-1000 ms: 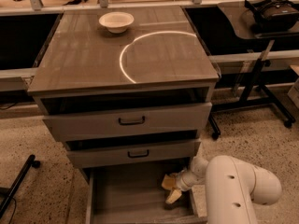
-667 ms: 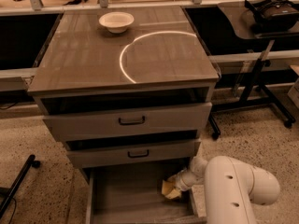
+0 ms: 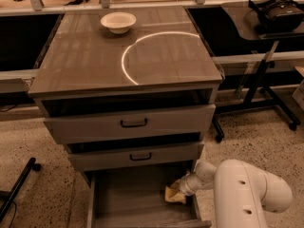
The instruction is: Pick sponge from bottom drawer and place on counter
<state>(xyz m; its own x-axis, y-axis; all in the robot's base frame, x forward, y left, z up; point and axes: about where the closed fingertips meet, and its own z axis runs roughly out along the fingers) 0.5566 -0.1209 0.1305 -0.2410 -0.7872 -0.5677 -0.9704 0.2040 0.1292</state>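
Down at the right side of the open bottom drawer [image 3: 128, 201], the gripper [image 3: 182, 189] touches the pale-yellow sponge [image 3: 173, 196], though whether it is closed on it cannot be told

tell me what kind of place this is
Likely a robot lab: a drawer cabinet on speckled floor, a headset on a stand. The gripper is in the bottom drawer at the sponge.

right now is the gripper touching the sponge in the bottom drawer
Touching. In the camera view the tip of the gripper runs straight onto the sponge at its upper edge, with no gap between them, near the right wall of the bottom drawer.
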